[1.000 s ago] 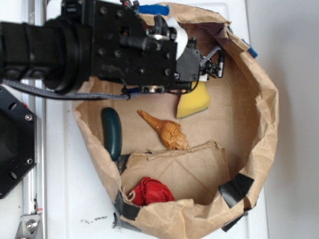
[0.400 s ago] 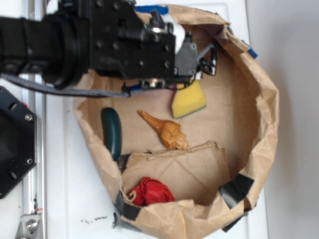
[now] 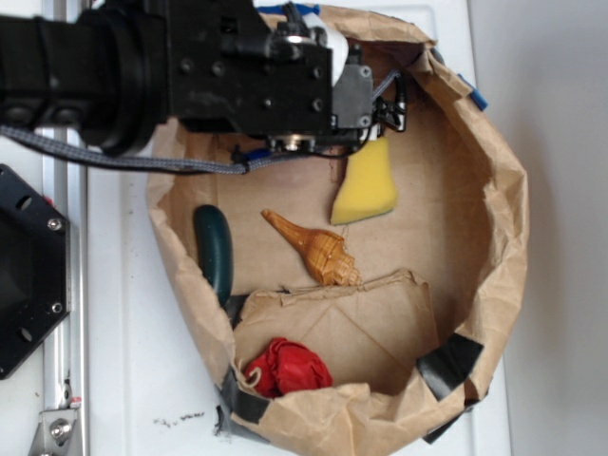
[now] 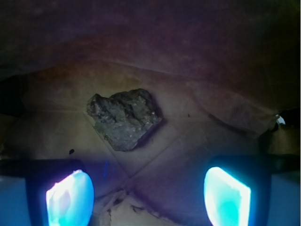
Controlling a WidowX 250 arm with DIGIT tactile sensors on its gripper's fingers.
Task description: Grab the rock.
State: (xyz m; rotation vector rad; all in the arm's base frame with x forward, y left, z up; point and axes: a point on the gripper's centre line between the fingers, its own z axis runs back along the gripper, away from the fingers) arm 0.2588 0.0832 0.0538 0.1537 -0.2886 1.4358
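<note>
Rock (image 4: 124,118) lies on creased brown paper (image 4: 197,141).

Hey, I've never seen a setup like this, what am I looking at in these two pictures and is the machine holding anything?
The black machine is a robot arm with a claw. One picture looks down from above; the other is from a camera at the claw. A crumpled paper bag holds a yellow sponge, a seashell, a red cloth ball and a dark green object. The claw camera shows the rock ahead, between the open fingers. Nothing is held.
</note>
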